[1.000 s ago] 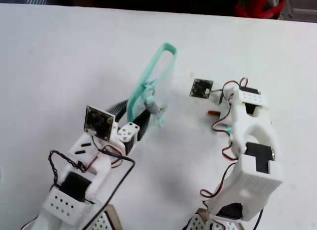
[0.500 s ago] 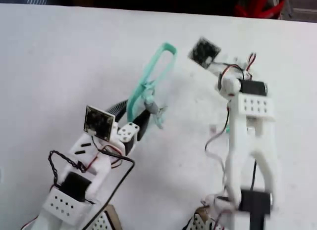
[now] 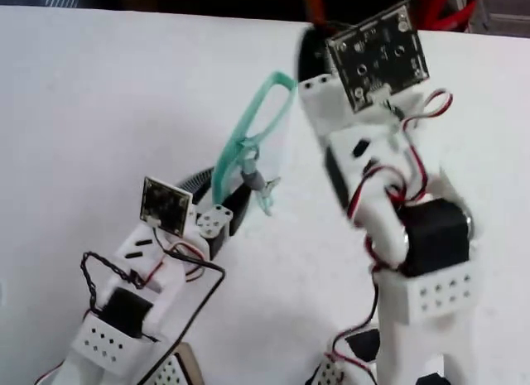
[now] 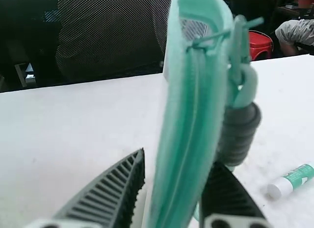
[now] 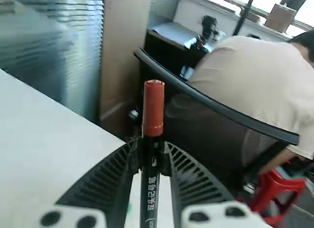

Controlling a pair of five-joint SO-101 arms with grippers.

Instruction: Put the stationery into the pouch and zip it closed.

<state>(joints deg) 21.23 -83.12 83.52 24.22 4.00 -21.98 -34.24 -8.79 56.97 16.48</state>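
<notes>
The mint-green pouch (image 3: 248, 141) stands on edge on the white table, its open zipper mouth (image 4: 194, 105) facing up. My left gripper (image 3: 222, 194) is shut on the pouch's lower end; in the left wrist view the gripper (image 4: 177, 162) has the pouch between its black fingers. A grey pull tab (image 4: 239, 132) hangs from the zipper. My right gripper (image 5: 151, 147) is shut on a black marker with a red cap (image 5: 153, 108), which points upward. In the high view the right gripper (image 3: 313, 45) is raised well above the table, just right of the pouch's far end.
A white and green tube (image 4: 292, 181) lies on the table (image 3: 99, 87) to the right of the pouch. The raised right arm (image 3: 397, 211) covers much of the table's right half. A mesh chair (image 4: 108, 37) stands beyond the far edge.
The right arm has risen from the table and swung toward the far side, carrying the marker up beside the pouch's far end. The left arm and pouch have stayed still.
</notes>
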